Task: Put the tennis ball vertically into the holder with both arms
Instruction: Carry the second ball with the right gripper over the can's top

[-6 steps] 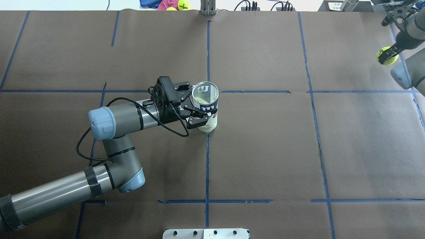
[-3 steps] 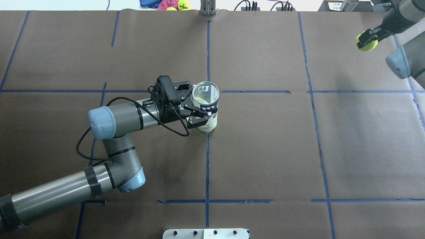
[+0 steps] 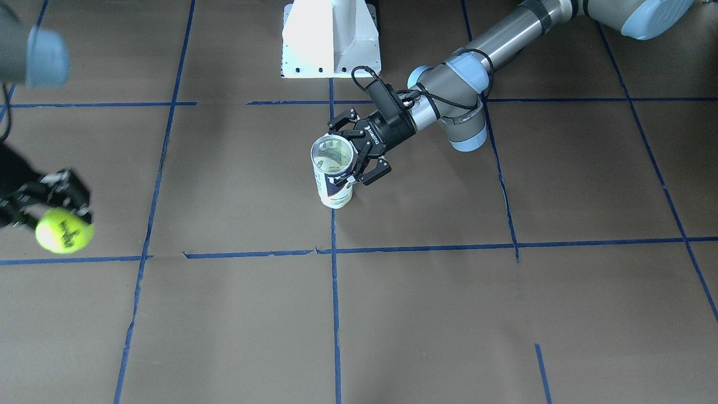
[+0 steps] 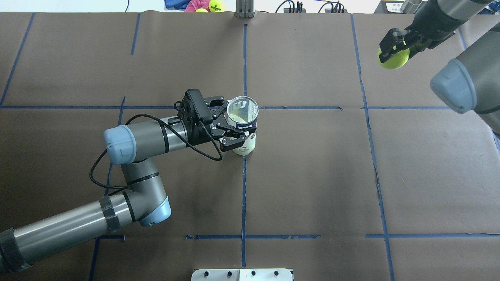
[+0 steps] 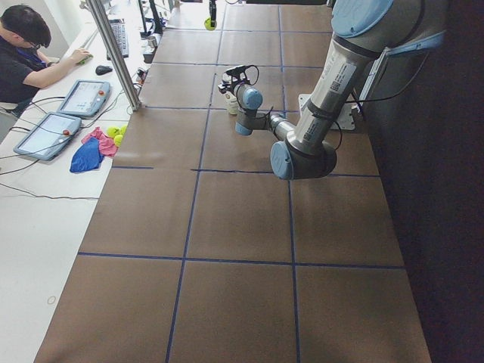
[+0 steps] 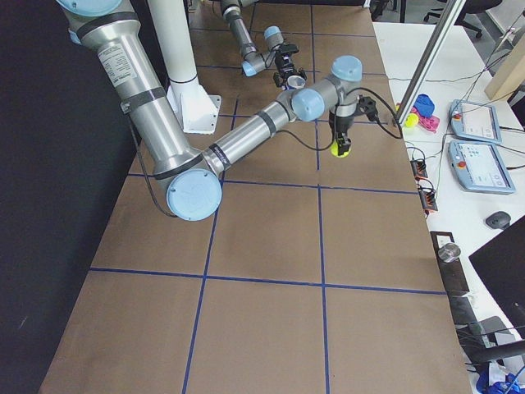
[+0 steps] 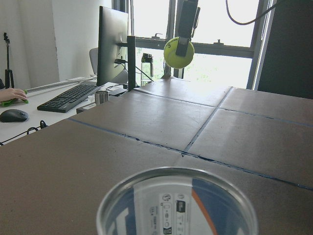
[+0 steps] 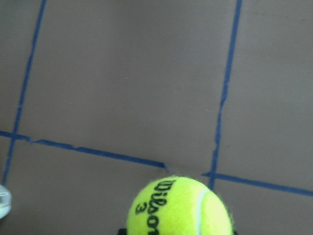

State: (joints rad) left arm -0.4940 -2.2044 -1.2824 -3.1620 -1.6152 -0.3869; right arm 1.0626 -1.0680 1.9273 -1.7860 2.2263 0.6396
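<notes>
Brown paper covers the table, ruled into squares by blue tape lines. I find the holder standing upright near the centre, on a tape line, its mouth open upward. The left gripper is clenched on its wall from the side, one finger on either flank, high on the can. My judgement is that this braces it against tipping while leaving the mouth free. The right gripper grasps the tennis ball from above. The ball is lifted off the surface, well apart from the holder, toward the far right corner. A top grasp suits a straight vertical descent. Insertion is not yet begun: I judge the ball must first be carried over the mouth.
</notes>
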